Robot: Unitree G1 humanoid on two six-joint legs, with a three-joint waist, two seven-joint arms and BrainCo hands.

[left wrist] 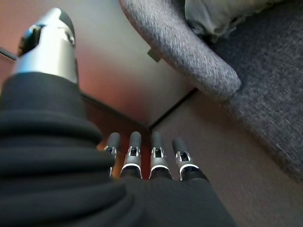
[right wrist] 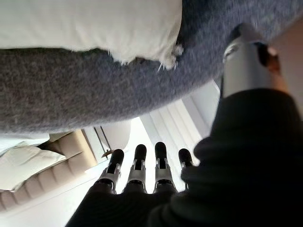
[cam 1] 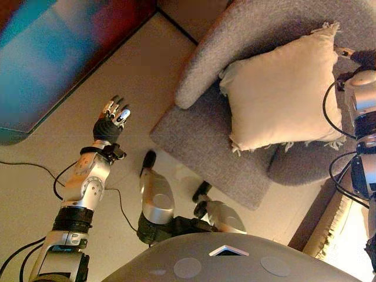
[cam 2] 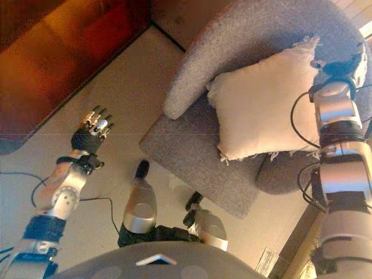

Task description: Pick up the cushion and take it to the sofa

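Silver-grey jointed arms with black collars. The left robot hand (cam 1: 113, 117) and right robot hand (cam 2: 340, 67) have silver fingers with dark tips, their backs and wrists under dark ribbed covers.

A grey upholstered armchair (cam 1: 235, 147) is seen on a pale floor (cam 1: 129, 76), with its curved back and arm wrapped around the seat. A dark reddish-brown cabinet (cam 2: 52, 58) is set along the floor, well apart from the armchair.
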